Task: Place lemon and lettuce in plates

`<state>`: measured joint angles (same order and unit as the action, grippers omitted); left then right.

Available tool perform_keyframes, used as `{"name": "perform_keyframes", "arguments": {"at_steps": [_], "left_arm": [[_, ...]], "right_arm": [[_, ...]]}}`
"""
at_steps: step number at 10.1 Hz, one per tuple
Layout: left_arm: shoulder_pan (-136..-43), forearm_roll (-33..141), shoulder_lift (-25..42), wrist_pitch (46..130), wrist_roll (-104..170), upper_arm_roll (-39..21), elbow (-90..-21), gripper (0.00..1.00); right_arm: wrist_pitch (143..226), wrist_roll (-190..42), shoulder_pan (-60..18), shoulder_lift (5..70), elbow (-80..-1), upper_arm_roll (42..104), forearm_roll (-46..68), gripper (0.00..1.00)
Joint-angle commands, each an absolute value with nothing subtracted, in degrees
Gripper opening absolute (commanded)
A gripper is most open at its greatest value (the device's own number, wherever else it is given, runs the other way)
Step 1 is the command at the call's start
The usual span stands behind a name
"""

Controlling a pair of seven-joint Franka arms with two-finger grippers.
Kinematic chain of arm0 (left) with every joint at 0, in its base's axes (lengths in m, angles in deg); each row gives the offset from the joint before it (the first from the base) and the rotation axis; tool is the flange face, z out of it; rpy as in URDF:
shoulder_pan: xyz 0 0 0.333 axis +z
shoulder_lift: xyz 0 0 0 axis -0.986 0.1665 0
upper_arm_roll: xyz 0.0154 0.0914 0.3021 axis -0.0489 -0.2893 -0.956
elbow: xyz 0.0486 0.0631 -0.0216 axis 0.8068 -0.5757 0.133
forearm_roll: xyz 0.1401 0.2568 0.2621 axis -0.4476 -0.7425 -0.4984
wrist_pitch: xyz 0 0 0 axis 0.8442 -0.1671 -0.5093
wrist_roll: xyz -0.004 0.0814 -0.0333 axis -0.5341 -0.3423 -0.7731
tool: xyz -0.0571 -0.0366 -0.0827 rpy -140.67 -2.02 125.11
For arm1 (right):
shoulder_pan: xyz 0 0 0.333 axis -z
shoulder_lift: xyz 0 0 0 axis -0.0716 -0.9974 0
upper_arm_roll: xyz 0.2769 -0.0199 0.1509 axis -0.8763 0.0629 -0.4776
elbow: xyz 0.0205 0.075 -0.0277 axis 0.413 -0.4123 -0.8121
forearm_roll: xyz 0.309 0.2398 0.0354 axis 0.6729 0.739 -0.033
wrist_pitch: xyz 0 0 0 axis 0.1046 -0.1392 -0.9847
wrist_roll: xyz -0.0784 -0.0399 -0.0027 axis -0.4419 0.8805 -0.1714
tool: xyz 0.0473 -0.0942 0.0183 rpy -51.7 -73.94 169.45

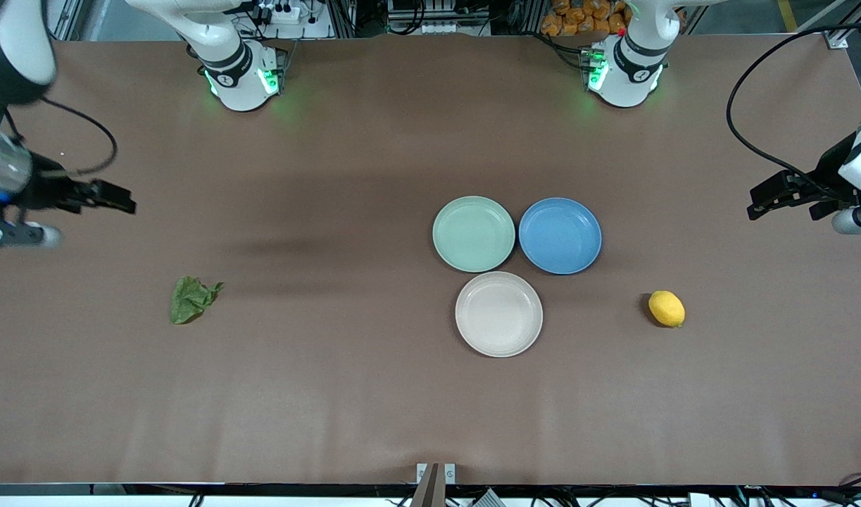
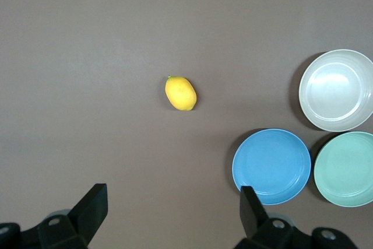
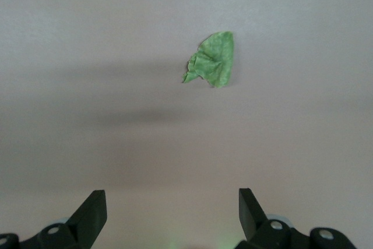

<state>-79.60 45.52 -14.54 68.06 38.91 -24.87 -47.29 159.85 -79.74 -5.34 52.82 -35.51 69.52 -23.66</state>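
Lying near the left arm's end of the worktop, the lemon sat closest to the left claw, released; the lettuce lay by the right claw, also released.

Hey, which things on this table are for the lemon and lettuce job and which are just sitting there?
For the job:
- lemon, on the table toward the left arm's end
- lettuce, on the table toward the right arm's end
- mint plate, empty
- beige plate, empty

Just lying about:
- blue plate, beside the mint plate
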Motion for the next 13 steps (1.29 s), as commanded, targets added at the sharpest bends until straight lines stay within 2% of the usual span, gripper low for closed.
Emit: {"name": "perform_keyframes", "arguments": {"at_steps": [1,7,9,11,13], "left_arm": [[-79.27,44.62,-15.04,67.61,40.57,-24.76,-47.07,1.0],[-79.19,44.62,-15.04,67.61,40.3,-24.76,-47.07,1.0],[-79.19,44.62,-14.95,67.61,40.21,-24.76,-47.07,1.0],[-79.19,44.62,-14.95,67.61,40.48,-24.84,-47.07,1.0],[-79.19,44.62,-14.95,67.61,40.21,-24.76,-47.07,1.0]], "right_arm": [[162.99,-79.23,-4.73,44.8,-34.3,69.23,-23.61,1.0],[172.57,-79.14,-1.03,32.32,-34.38,69.32,-23.88,1.0],[178.88,-79.14,-0.33,27.92,-36.04,69.32,-23.88,1.0],[185.74,-79.14,-0.24,28.34,-41.05,69.32,-23.88,1.0],[188.49,-79.14,0.81,27.38,-41.59,69.32,-23.88,1.0]]}}
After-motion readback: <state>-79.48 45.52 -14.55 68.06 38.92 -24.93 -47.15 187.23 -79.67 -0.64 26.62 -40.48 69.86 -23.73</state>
